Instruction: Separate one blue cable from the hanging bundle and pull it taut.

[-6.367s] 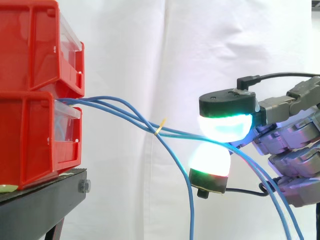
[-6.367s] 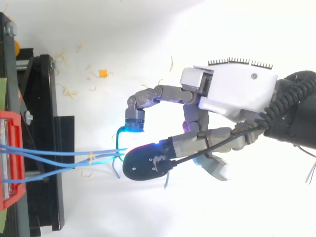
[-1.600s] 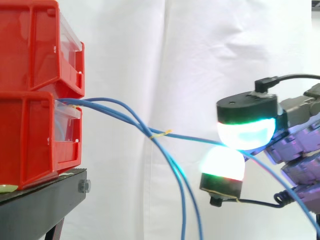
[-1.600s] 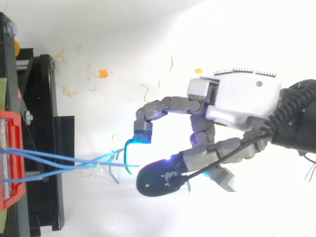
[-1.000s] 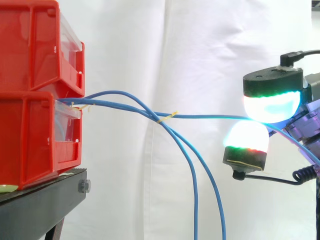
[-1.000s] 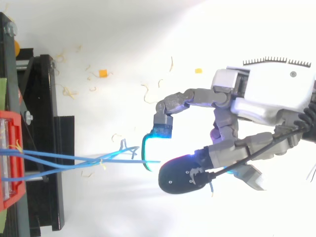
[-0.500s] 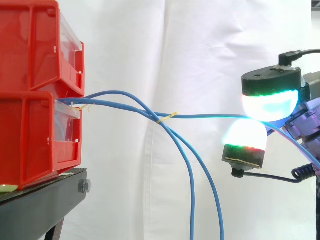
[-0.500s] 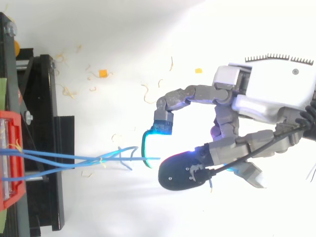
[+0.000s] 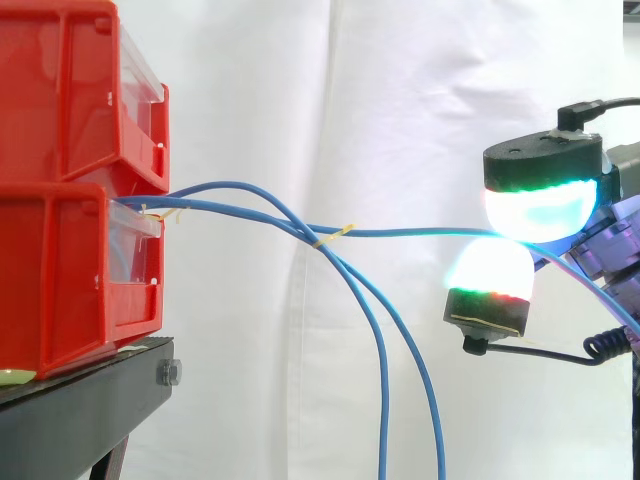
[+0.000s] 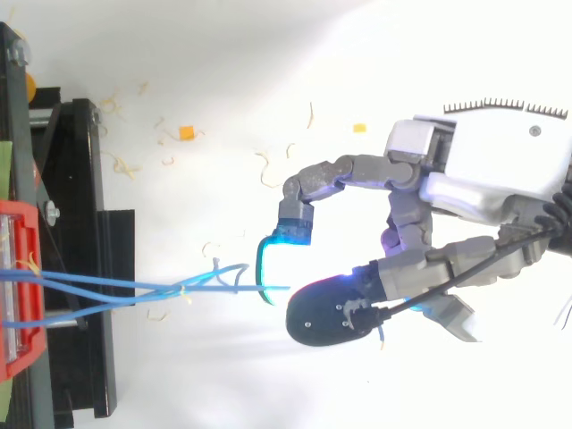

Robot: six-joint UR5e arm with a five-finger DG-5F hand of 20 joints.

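Your hand (image 10: 500, 174) pinches one blue cable (image 9: 420, 232) between curled fingertips (image 9: 540, 208) at 3 o'clock from the red bins (image 9: 60, 270), the other cables (image 9: 382, 400) drooping toward 6; you look mid-pull, so draw further toward 3 to straighten it.

a white curtain (image 9: 400, 120) is hanging behind a black stand (image 9: 90, 395); small scraps (image 10: 186, 133) are lying scattered on the white floor (image 10: 223, 54).
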